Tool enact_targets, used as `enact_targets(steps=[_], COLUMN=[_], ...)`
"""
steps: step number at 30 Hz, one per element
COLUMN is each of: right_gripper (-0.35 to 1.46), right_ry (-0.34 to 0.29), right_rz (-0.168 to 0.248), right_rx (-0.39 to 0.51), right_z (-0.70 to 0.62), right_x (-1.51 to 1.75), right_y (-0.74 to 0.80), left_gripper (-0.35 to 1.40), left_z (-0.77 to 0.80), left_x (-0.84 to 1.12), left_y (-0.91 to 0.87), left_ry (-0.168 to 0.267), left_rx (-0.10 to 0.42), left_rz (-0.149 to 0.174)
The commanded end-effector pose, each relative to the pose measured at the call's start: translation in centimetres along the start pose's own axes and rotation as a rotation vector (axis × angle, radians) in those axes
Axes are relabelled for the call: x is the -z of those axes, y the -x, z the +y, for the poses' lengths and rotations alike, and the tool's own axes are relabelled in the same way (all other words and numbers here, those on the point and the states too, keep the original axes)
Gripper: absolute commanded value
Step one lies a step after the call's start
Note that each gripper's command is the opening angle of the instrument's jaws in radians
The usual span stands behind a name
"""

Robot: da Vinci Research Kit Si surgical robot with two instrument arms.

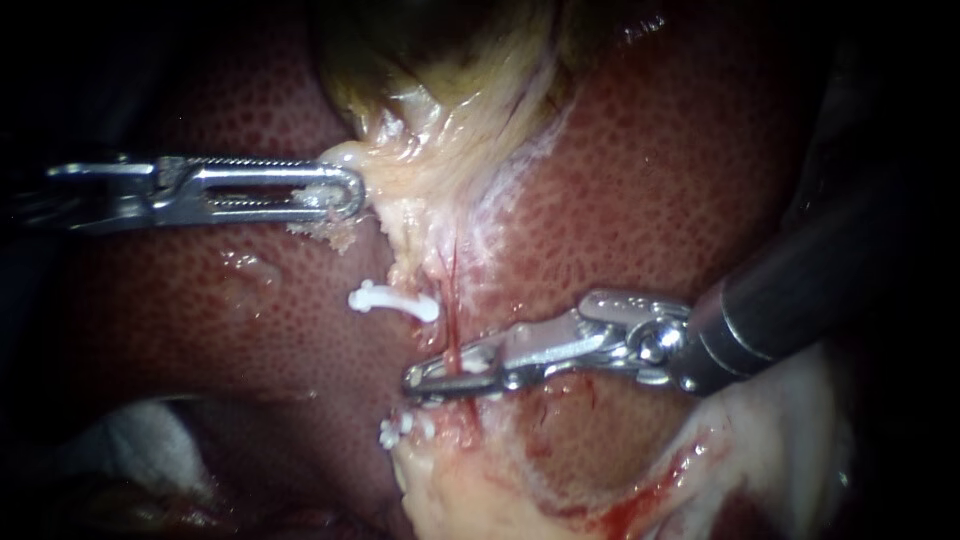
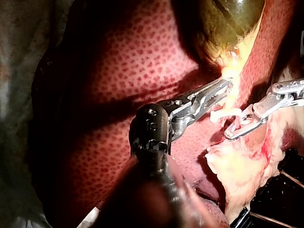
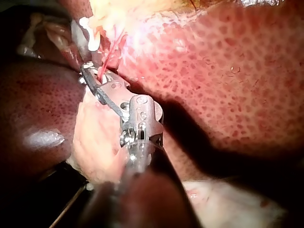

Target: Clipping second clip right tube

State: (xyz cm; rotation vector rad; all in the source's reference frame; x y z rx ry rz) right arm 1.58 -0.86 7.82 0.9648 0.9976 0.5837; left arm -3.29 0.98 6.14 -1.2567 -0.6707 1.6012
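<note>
My right instrument [image 1: 430, 380] comes in from the right, its jaws closed across a thin red tube [image 1: 452, 340] that runs down from the gallbladder's [image 1: 440, 50] pale neck. A white bit shows between the jaws. In the right wrist view the same jaws [image 3: 90, 72] clamp the red tube [image 3: 111, 57]. A white clip [image 1: 392, 300] sits on pale tissue just above and left of these jaws, and another white clip [image 1: 395, 430] lies below them. My left instrument [image 1: 340, 195] reaches in from the left, shut on pale fatty tissue [image 1: 335, 232] at the neck.
Mottled red liver [image 1: 650, 200] surrounds the field. Pale fatty tissue with some blood [image 1: 640, 490] lies at the lower right. White gauze [image 1: 140, 430] shows at the lower left. In the left wrist view, both instruments [image 2: 223, 88] [image 2: 237, 130] stand close together.
</note>
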Motion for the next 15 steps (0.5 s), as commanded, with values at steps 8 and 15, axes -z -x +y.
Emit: enact_targets(steps=[8, 15], right_gripper=[-0.35, -0.35], right_ry=[0.000, 0.001], right_rz=[0.001, 0.003], right_rx=[-0.004, -0.009], right_z=[-0.02, -0.02], right_x=[0.00, 0.01], right_y=[0.01, 0.02], left_gripper=[-0.35, -0.35], left_z=[-0.01, -0.01], left_x=[0.00, -0.01], left_y=[0.00, 0.00], left_ry=[0.000, 0.000], left_rx=[0.000, 0.000], left_rz=[0.000, 0.000])
